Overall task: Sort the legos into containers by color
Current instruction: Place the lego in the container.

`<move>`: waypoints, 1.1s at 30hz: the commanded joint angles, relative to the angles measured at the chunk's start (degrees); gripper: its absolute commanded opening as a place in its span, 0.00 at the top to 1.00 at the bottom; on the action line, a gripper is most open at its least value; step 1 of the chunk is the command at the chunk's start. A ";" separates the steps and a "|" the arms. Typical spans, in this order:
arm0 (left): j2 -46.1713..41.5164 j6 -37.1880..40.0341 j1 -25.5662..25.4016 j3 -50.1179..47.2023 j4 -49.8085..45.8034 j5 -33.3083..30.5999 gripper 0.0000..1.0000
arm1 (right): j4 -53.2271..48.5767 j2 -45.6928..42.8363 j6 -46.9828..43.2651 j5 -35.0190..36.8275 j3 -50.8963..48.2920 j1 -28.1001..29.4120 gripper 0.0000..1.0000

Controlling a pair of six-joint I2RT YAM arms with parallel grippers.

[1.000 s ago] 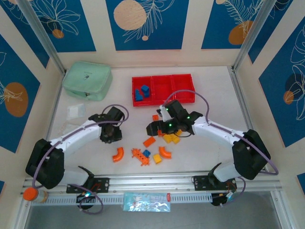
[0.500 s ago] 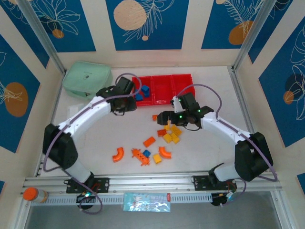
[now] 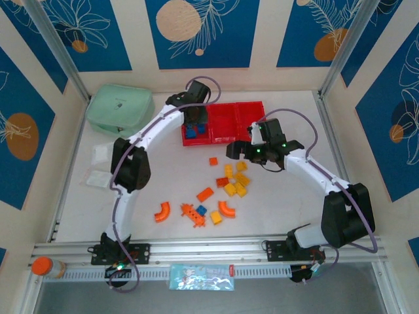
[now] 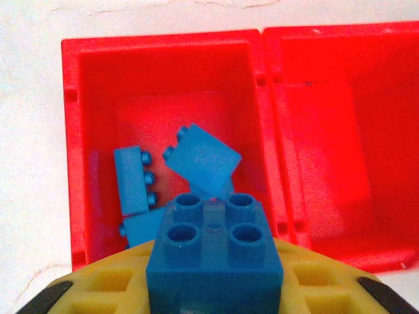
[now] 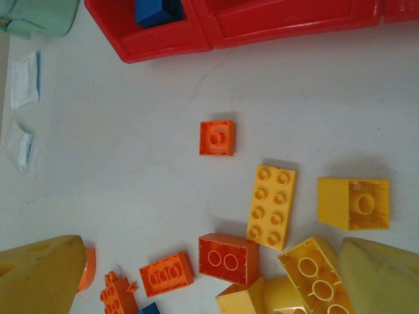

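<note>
Fingers [image 4: 108, 284] of our left gripper [image 4: 215, 291] pinch a blue brick [image 4: 215, 252] above the left red bin [image 4: 73, 131], where other blue bricks [image 4: 200, 160] lie. Our right gripper [image 3: 239, 151] hangs wide open, empty. We judge all orange and yellow legos [image 5: 272, 206] wait yet on the table [image 5: 131, 131].

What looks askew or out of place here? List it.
Nothing damaged or spilled. In the leftmost red bin, one blue brick sits tilted among the others. On the table, a yellow brick lies overturned, hollow underside up.
</note>
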 commanded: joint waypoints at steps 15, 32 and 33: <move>9.11 1.02 3.67 12.50 -1.39 1.66 0.49 | 0.31 -1.98 -0.45 -2.26 0.34 -1.59 0.01; -7.99 1.23 2.99 1.17 -6.41 2.77 0.37 | -5.52 -2.99 -3.10 -2.99 2.63 1.54 0.01; -10.05 0.75 2.67 -1.69 -5.50 3.47 0.37 | -5.81 -2.98 -3.10 -3.11 2.55 1.89 0.01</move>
